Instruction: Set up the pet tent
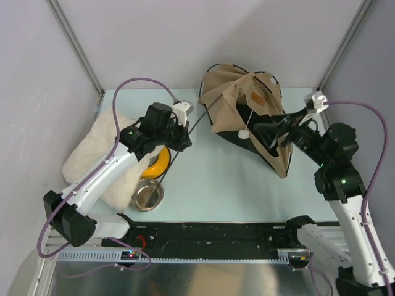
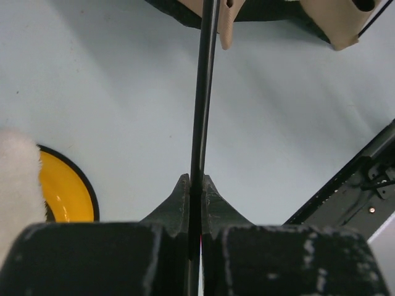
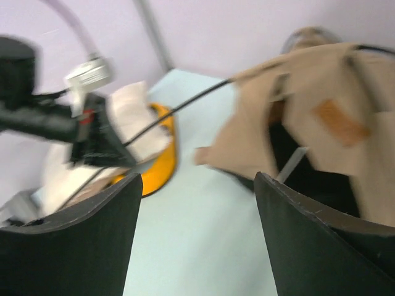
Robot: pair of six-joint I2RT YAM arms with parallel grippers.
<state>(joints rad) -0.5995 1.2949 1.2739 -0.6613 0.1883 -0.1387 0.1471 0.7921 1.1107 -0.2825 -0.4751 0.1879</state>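
The tan pet tent [image 1: 237, 98] lies slumped at the back middle of the table, with its brown label [image 1: 257, 100] and white pom-pom [image 1: 244, 134] showing. One thin black pole [image 1: 200, 117] runs from it to my left gripper [image 1: 185, 139]. In the left wrist view the gripper [image 2: 196, 191] is shut on this pole [image 2: 202, 92]. My right gripper [image 1: 259, 129] hovers over the tent's right side. In the right wrist view it [image 3: 197, 203] is open and empty, with the tent [image 3: 296, 123] just ahead to the right.
A cream fluffy pillow [image 1: 92, 154] lies at the left under my left arm. The yellow double-bowl holder [image 1: 157, 165] with a steel bowl [image 1: 148, 194] sits beside it. A black rail [image 1: 210, 234] runs along the near edge. Walls close the back and sides.
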